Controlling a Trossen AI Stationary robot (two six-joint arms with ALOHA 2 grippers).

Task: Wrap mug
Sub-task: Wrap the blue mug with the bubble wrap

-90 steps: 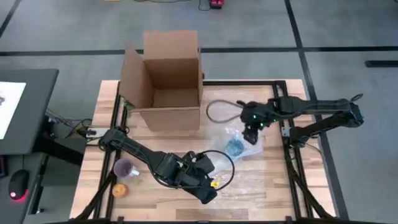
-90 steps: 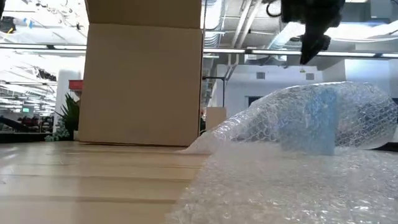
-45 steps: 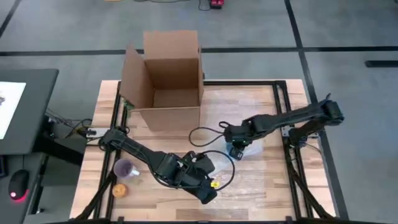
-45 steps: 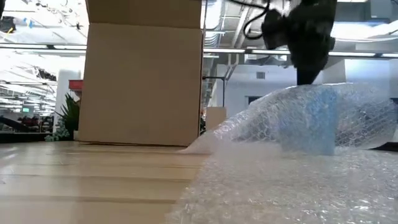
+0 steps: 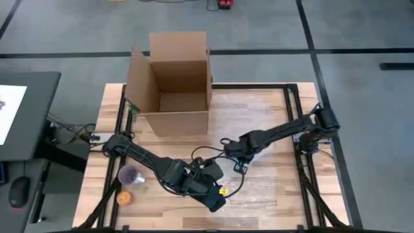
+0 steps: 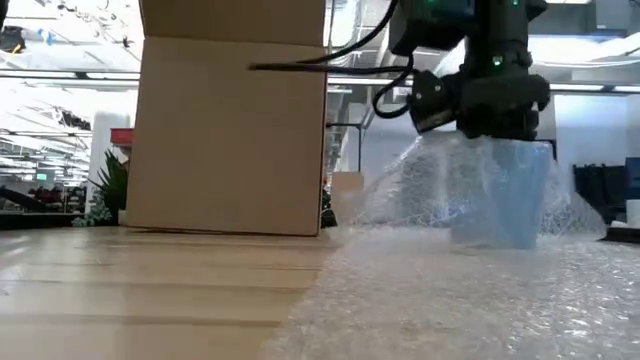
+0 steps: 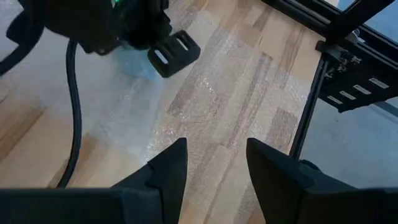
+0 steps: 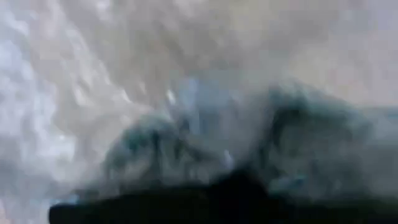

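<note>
On the wooden slatted desk, the right end effector is pressing down over the pale blue mug under the clear bubble wrap sheet, grip state unclear, left end effector idling apart nearby; next probably folding wrap round.

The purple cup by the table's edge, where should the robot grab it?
Probably by the rim, coming straight down. The purple cup stands upright with its mouth open to the top, so one finger could slip inside and one outside. The left gripper, fingers open, is the nearer one.
</note>
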